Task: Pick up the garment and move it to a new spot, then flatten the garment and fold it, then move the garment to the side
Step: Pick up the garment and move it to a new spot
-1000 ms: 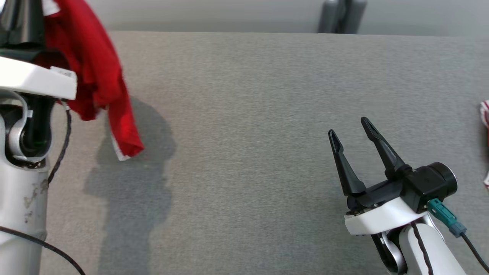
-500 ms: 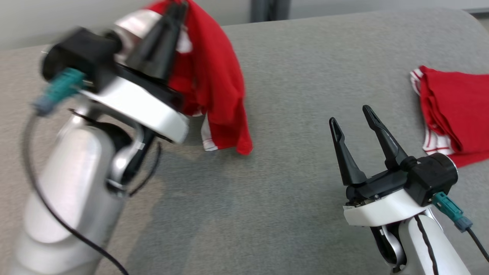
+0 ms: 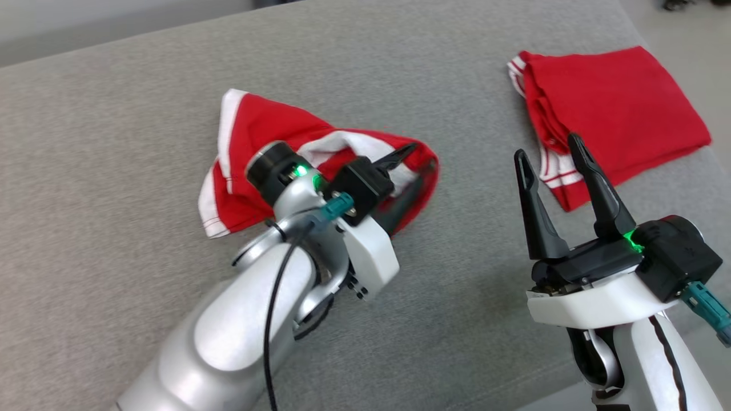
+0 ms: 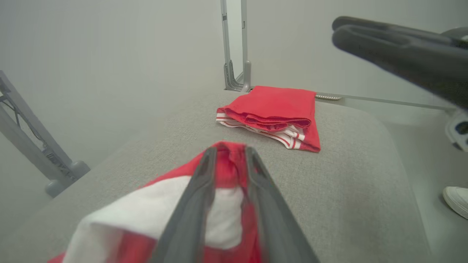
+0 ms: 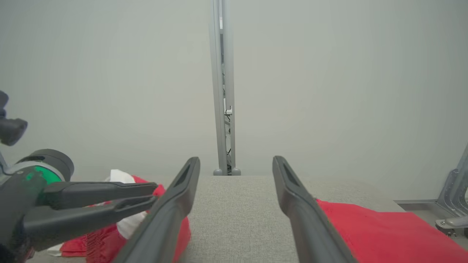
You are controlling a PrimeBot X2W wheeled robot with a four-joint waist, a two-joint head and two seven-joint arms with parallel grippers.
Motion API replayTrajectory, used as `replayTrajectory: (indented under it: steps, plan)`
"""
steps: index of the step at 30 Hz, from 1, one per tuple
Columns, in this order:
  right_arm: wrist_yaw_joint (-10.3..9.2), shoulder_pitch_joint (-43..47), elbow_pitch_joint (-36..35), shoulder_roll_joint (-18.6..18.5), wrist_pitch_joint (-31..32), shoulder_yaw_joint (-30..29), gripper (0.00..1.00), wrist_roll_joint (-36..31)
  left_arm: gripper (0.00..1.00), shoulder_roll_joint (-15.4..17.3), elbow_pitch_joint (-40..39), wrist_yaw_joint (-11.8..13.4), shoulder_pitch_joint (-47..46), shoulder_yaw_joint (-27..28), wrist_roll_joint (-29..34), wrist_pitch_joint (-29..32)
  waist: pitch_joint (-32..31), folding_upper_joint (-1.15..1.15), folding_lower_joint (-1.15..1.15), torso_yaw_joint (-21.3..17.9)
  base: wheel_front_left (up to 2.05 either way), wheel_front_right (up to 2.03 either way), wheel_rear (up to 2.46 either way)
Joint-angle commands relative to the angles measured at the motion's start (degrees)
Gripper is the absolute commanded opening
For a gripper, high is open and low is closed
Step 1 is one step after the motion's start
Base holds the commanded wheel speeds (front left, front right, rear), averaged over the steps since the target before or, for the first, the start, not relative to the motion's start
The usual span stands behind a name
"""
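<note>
Head view: crumpled red-and-white garment [image 3: 251, 125] lies on the table [image 3: 114, 114] left of the folded red garment [image 3: 611, 97], left gripper [image 3: 421, 157] jaws nearly closed, pinching it; right gripper [image 3: 546, 146] jaws wide apart, empty.

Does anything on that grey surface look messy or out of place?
Yes: the red garment at the left hand lies bunched in a heap, its white trim twisted, unlike the folded garment lying neat and flat near the right hand.
</note>
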Motion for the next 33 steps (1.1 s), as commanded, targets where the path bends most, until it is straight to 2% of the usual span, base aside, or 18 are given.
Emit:
replayTrajectory:
  steps: [1, 6, 11, 17, 24, 29, 33]
  plan:
    - [-0.02, 0.68, -0.49, -0.14, -0.14, -0.47, 1.0, 0.51, 1.0, -0.35, 1.5, -0.53, -0.17, -1.15, -0.43, -0.72, 0.84, 0.0, 0.0, -2.05, 0.0, 0.0, 0.0]
    - [-0.02, 1.61, -0.72, -0.14, -0.14, -1.34, 1.0, 0.32, 1.0, -1.07, 3.53, -1.26, 0.05, -3.61, -1.22, -3.06, -0.12, 0.0, 0.0, -1.42, 0.0, 0.0, 0.0]
    - [-0.02, 1.91, -0.5, -0.16, -0.14, -1.12, 1.0, -0.43, 1.0, -0.8, 3.35, -0.9, 0.53, -2.72, -2.21, -5.56, -1.79, 0.0, 0.0, 0.79, 0.0, 0.0, 0.0]
    - [-0.02, 2.92, 0.33, -0.17, -0.14, -0.54, 1.0, -2.09, 1.0, 1.83, 1.02, 2.06, 2.62, 1.18, -3.36, -9.94, -4.97, 0.0, 0.0, 5.58, 0.0, 0.0, 0.0]
    - [-0.03, 4.61, 2.99, -0.19, -0.12, 0.41, 1.0, -3.36, 1.0, 7.81, -1.05, 6.36, 8.9, 7.09, -4.89, -15.57, -8.53, 0.0, 0.0, 11.28, 0.0, 0.0, 0.0]
    - [-0.03, 6.2, 5.2, -0.79, -0.12, -0.7, 1.0, -4.4, 1.0, 9.1, -0.74, 8.87, 15.04, 10.73, -6.67, -18.11, -10.8, 0.0, 0.0, 15.6, 0.0, 0.0, 0.0]
    - [-0.02, 8.11, 6.53, -0.96, -0.12, -2.59, 1.0, -4.65, 1.0, 8.33, -0.38, 10.37, 20.75, 13.2, -7.26, -18.95, -12.83, 0.0, 0.0, 18.8, 0.0, 0.0, 0.0]
